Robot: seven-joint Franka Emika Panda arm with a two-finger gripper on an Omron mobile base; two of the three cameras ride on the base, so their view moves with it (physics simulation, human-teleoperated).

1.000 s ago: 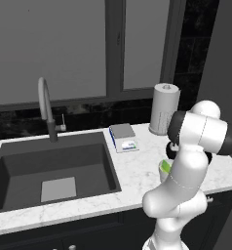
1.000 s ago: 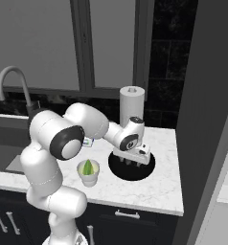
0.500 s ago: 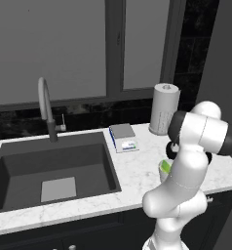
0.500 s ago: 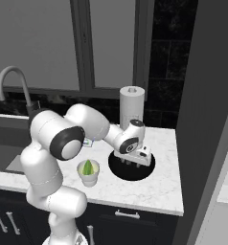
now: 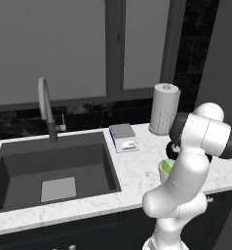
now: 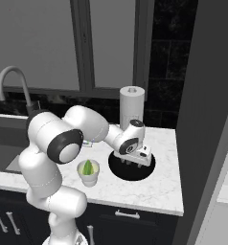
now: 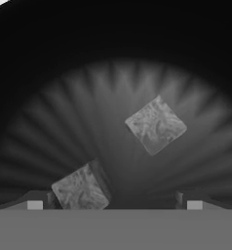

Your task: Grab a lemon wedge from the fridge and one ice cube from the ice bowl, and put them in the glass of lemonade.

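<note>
Black and ribbed, the ice bowl (image 6: 147, 170) sits right under our end effector (image 6: 130, 163), which points down into it with its two fingers spread wide and nothing between them. Through the hand view we see the bowl's fluted inner wall (image 7: 64, 112) spreading out ahead of the end effector (image 7: 114, 197), and two ice cubes lie on the bowl's floor. One ice cube (image 7: 81, 189) sits just inside the left fingertip (image 7: 35, 204), very near it, though we cannot tell whether it touches. A second ice cube (image 7: 156, 125) lies farther ahead of the end effector and a little toward the right fingertip (image 7: 194, 204), well clear of both fingers.

In the right base view the glass of lemonade (image 6: 88, 172) stands on the marble tabletop (image 6: 135, 191) near the end effector, on its left side as that view shows it, apart from the bowl. A lemon wedge (image 6: 88, 166) already rests in that glass, green against the pale rim. The left base view shows the same glass (image 5: 165, 170) partly behind our arm.

Beyond the end effector, against the dark wall, stands a white paper-towel roll (image 6: 131, 107). The tall grey fridge (image 6: 207, 119) rises just past the end of the tabletop on the opposite side from the glass.
</note>
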